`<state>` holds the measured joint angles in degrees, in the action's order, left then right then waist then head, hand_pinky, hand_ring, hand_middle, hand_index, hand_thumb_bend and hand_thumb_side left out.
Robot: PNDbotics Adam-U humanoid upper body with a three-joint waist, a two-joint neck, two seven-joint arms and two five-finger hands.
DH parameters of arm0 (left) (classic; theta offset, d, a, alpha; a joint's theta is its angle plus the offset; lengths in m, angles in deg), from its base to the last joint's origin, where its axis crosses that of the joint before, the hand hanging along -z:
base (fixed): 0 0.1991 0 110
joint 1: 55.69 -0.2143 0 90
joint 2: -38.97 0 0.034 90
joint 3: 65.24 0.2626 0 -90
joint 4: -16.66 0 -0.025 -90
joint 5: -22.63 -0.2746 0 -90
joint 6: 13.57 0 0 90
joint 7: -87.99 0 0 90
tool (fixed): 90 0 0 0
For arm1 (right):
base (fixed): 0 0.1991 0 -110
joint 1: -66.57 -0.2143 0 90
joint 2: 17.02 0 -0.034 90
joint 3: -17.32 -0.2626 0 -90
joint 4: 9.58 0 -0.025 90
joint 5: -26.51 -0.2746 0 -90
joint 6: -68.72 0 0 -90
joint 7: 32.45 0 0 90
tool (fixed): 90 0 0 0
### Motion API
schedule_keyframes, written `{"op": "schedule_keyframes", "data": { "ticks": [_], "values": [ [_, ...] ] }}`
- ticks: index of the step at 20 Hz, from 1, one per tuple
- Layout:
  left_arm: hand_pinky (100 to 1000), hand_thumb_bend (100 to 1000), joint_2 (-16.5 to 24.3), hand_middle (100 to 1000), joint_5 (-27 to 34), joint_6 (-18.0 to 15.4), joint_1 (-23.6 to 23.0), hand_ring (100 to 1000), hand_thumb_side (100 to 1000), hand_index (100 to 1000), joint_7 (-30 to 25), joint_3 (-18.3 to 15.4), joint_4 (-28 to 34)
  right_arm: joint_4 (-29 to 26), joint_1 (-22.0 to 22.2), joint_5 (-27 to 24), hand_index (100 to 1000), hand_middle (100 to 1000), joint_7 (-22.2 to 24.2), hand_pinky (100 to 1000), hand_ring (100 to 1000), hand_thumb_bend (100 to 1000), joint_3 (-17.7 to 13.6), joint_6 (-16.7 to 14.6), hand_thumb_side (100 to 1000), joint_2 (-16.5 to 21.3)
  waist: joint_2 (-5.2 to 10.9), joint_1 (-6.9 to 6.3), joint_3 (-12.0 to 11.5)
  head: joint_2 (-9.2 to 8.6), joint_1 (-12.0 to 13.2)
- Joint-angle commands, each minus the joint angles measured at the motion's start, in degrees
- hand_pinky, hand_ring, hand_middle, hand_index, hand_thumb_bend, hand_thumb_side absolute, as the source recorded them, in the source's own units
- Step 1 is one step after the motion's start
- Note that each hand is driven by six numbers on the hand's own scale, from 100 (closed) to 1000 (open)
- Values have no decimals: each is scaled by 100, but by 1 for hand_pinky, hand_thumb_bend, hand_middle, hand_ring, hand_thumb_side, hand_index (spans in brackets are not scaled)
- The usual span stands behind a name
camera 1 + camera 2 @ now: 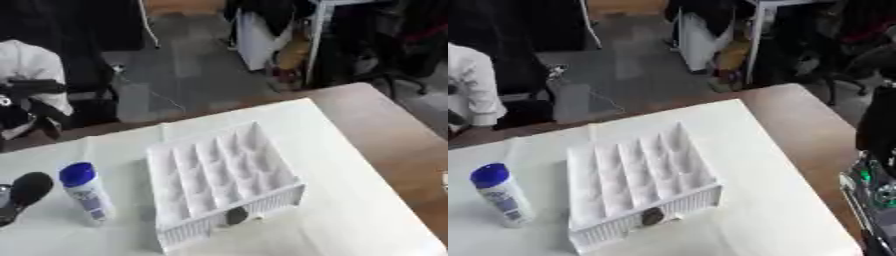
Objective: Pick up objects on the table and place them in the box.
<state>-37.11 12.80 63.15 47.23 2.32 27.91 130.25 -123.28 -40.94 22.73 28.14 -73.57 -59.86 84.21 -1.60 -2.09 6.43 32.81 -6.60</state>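
White divided box [219, 175], bottle [85, 191] beside

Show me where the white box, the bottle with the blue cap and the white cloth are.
white box [219, 175], left eye view, on its divided inside.
bottle [87, 195], left eye view, on its white body.
white cloth [780, 200], right eye view, on a bare part right of the box.

White gridded box [219, 180] — blue-capped bottle [86, 192] upright beside it.

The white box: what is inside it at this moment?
The white box has many small compartments, and those in view look empty. Its near wall hides the bottoms of the front compartments. The bottle stands upright outside, to its left.
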Motion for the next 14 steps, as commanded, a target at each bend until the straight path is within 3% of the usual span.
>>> {"op": "schedule_keyframes", "data": {
  "ticks": [1, 6, 14],
  "values": [
    [409, 829, 418, 744, 314, 261, 6, 537, 810, 885, -161, -46, 82, -89, -77, -19, 577, 432, -49, 393, 448, 100, -83, -67, 1000, 141, 68, -8, 13, -91, 43],
    [412, 831, 732, 749, 551, 643, 25, 536, 812, 889, -376, -73, 11, -89, -82, 10, 593, 441, -168, 394, 448, 100, -149, -89, 1000, 136, 59, -18, 21, -98, 17],
    [420, 846, 941, 762, 254, 1041, 128, 544, 813, 893, -536, -78, -329, -89, -69, 140, 593, 440, -735, 392, 448, 100, -223, -49, 1000, 130, 47, -6, 14, -271, 8]
  ]
}}
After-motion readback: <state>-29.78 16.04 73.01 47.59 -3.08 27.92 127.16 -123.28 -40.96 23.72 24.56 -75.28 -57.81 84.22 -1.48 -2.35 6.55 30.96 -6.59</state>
